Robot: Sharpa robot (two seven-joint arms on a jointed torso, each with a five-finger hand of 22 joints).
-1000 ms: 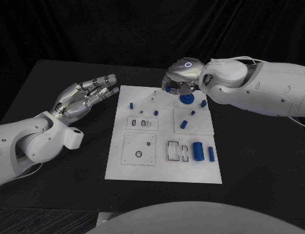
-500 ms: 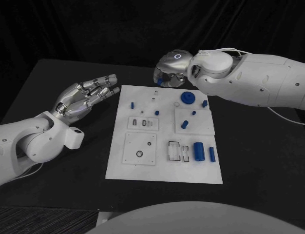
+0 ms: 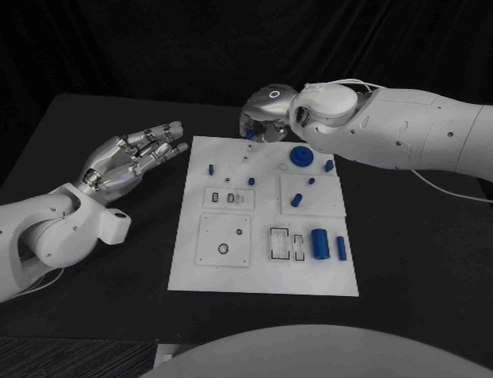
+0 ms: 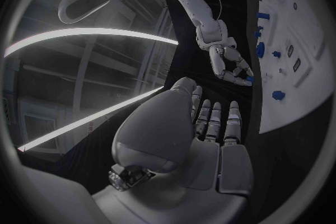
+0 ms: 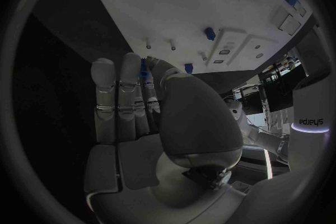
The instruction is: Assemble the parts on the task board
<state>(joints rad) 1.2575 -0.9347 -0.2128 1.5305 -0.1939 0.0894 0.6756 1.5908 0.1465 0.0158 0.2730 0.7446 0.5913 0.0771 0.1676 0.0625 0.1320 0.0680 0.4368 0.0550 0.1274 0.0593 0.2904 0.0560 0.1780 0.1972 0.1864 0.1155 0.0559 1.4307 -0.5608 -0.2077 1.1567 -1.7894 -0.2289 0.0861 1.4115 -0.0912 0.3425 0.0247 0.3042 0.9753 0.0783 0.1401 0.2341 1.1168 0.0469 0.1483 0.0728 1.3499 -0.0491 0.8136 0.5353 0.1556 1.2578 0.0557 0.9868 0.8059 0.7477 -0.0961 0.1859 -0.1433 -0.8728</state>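
Right hand (image 3: 265, 118) is positioned above the far edge of the task board (image 3: 265, 268), fingers (image 5: 133, 75) pinching a small blue part (image 5: 143, 69). Left hand (image 3: 127, 157) hovers over the bench (image 3: 110, 118) left of the board, fingers spread wide, holding nothing. A blue disc (image 3: 301, 157) lies on the board near the right hand

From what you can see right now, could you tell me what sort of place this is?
Probably a robotics lab test bench: a black table against dark drapes, a white task board with small blue parts.
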